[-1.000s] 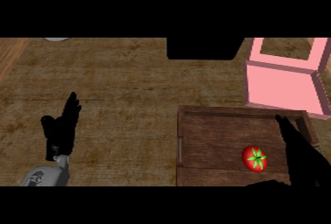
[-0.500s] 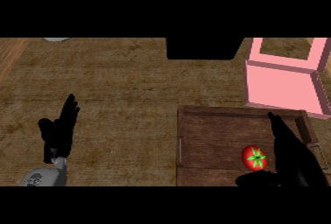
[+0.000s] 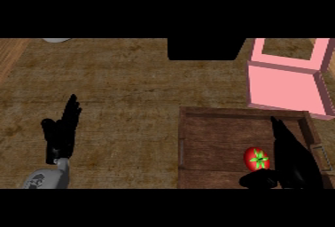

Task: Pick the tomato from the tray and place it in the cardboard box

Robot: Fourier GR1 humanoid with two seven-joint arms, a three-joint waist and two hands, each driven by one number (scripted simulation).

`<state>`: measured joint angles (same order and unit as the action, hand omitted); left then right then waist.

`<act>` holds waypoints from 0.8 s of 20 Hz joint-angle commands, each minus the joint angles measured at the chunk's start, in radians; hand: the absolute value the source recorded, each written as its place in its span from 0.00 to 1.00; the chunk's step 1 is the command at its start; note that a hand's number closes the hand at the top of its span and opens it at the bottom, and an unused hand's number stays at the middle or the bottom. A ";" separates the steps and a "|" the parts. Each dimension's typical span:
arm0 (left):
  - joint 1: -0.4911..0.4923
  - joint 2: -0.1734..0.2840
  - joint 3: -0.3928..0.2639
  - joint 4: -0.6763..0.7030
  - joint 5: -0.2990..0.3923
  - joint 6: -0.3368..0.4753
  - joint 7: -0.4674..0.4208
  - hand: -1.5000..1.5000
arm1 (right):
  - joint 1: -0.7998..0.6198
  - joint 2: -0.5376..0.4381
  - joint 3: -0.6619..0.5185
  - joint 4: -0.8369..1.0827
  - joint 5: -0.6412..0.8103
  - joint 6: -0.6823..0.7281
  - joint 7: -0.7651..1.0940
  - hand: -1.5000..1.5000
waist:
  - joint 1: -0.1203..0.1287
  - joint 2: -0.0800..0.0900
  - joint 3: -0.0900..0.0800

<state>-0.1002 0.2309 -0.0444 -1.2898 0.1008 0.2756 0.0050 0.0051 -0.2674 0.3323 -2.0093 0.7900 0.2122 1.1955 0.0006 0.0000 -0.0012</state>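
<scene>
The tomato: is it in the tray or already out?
In. The tomato lies on the wooden tray's floor, beside the open right hand, not yet lifted.

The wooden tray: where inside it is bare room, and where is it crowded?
Inside the wooden tray, the floor from its left wall to the tomato is bare, up to the far wall near the pink box. The near right corner is crowded: the right hand stands open beside the tomato. The left hand rests open on the counter.

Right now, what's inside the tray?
The tomato lies on the tray floor near its right side. The right hand reaches over the tray beside the tomato, fingers straight, thumb below it, hiding the floor underneath.
</scene>
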 commanded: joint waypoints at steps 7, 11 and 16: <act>-0.020 0.018 0.024 -0.032 0.000 -0.015 0.050 0.50 | -0.056 0.101 -0.020 0.102 0.061 0.100 0.147 0.00 | 0.004 0.000 0.001; -0.043 -0.018 0.026 0.053 -0.017 -0.004 0.005 0.50 | -0.043 0.089 -0.086 0.164 0.051 0.103 0.050 0.00 | -0.003 0.002 0.001; -0.015 -0.017 0.022 0.003 -0.028 -0.020 0.007 0.50 | -0.039 0.142 -0.085 0.119 0.109 0.121 0.066 0.00 | -0.001 0.000 0.001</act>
<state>-0.1090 0.2215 -0.0187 -1.2835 0.0874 0.2551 0.0078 0.0011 -0.1653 0.2450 -1.8864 0.8700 0.2666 1.1018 -0.0002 0.0001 -0.0003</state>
